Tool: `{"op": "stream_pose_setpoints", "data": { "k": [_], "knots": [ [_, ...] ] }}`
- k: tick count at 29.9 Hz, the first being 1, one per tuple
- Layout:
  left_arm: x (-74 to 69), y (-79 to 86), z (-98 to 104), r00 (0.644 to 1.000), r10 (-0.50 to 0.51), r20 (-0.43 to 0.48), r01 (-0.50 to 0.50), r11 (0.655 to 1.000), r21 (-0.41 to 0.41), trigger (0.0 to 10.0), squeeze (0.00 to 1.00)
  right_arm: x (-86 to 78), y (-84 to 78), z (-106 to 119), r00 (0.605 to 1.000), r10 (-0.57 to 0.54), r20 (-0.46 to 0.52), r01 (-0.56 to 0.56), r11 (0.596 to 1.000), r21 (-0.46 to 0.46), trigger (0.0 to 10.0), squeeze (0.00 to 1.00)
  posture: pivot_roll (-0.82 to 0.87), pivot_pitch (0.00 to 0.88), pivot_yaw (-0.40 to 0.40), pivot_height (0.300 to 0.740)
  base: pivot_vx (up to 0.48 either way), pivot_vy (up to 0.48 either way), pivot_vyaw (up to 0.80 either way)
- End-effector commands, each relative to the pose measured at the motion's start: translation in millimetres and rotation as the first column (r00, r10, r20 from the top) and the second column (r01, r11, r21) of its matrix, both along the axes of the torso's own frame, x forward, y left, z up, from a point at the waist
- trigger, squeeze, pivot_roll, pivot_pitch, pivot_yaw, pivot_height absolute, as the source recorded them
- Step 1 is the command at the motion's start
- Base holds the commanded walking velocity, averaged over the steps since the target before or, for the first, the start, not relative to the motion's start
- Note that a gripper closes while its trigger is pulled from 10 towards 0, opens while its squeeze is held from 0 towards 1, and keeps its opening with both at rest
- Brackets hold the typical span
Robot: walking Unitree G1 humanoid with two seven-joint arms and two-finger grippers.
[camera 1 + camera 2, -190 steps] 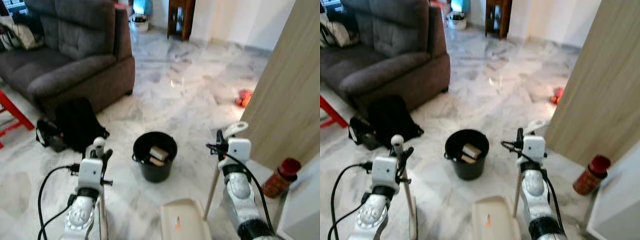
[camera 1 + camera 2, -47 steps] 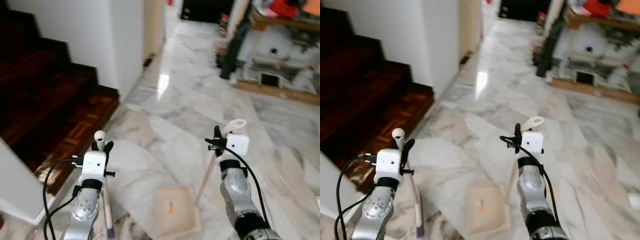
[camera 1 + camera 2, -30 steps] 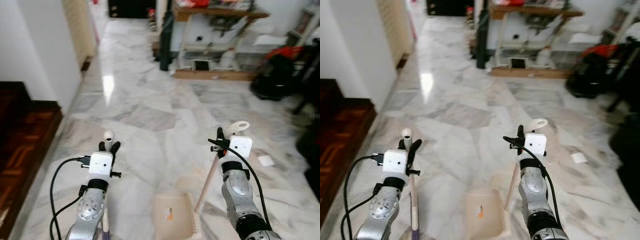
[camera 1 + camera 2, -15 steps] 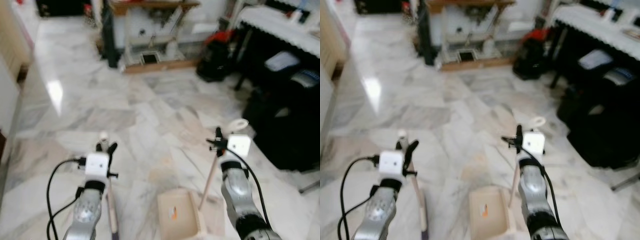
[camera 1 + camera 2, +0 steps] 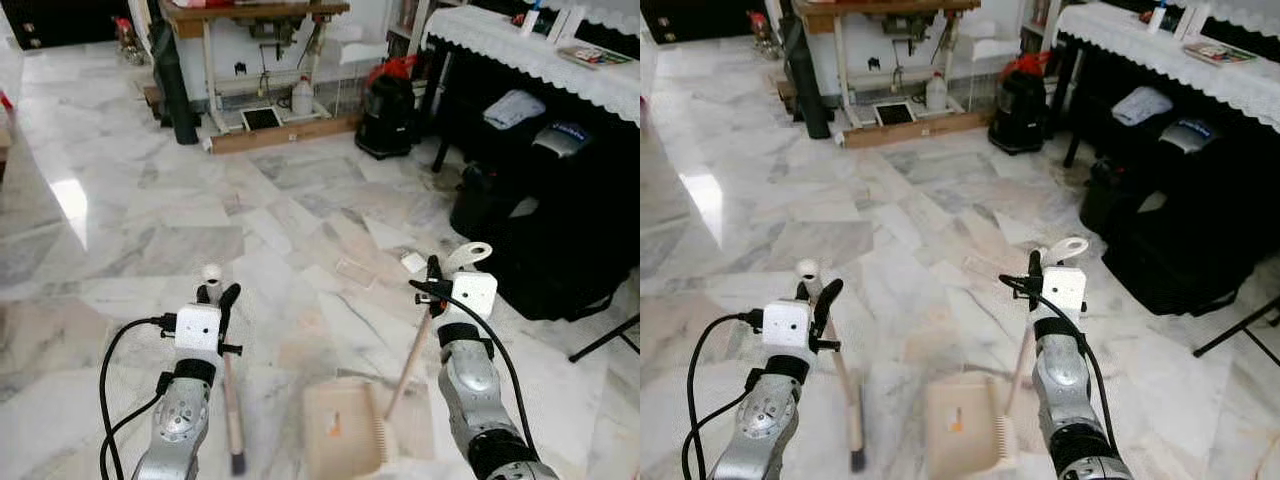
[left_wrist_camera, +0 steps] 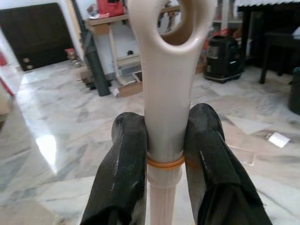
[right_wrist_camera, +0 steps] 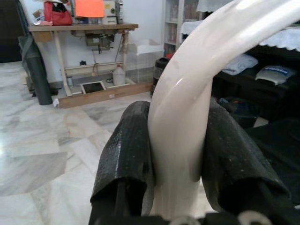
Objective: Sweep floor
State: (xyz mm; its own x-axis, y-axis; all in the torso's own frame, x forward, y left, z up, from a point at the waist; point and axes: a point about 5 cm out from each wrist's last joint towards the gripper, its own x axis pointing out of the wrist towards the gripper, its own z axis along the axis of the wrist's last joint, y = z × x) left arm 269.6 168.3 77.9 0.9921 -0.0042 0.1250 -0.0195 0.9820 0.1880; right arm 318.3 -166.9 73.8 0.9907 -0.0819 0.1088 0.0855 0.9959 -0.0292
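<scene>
Left eye view: my left gripper is clamped on the cream broom handle, whose rounded top stands above my fingers while the shaft runs down to the marble floor; my right gripper pinches the dustpan handle, which slants down to the beige dustpan resting on the floor between my arms. Open marble stretches ahead and to my left; to my right it is bounded by dark bags under a lace-edged table, and at the far side by a wooden table with a white jug beneath and a black canister near it. A small white scrap lies on the floor just ahead of my right gripper. Left wrist view: my two black fingers press against either side of the broom handle, just below its hanging loop. Right wrist view: my fingers squeeze the curved white dustpan handle from both sides.
</scene>
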Motion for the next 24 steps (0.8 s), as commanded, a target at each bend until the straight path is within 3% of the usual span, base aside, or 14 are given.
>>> {"op": "stream_pose_setpoints", "data": {
  "k": [1, 24],
  "knots": [
    [2.4, 0.4, 7.2, 1.000, 0.004, 0.030, -0.004, 1.000, 0.008, 10.0, 0.00, 4.0, -2.0, 11.4, 0.999, 0.001, 0.053, 0.000, 1.000, -0.014, 10.0, 0.00, 0.10, 0.009, -0.025, 0.740, 0.270, 0.000, 0.00],
    [3.1, 7.0, 8.8, 0.999, 0.037, 0.036, -0.037, 0.999, 0.017, 10.0, 0.00, 4.1, -0.4, 10.7, 0.999, 0.010, 0.046, -0.010, 1.000, -0.001, 10.0, 0.00, 0.10, 0.018, -0.024, 0.740, 0.291, 0.000, -0.04]
  ]
}}
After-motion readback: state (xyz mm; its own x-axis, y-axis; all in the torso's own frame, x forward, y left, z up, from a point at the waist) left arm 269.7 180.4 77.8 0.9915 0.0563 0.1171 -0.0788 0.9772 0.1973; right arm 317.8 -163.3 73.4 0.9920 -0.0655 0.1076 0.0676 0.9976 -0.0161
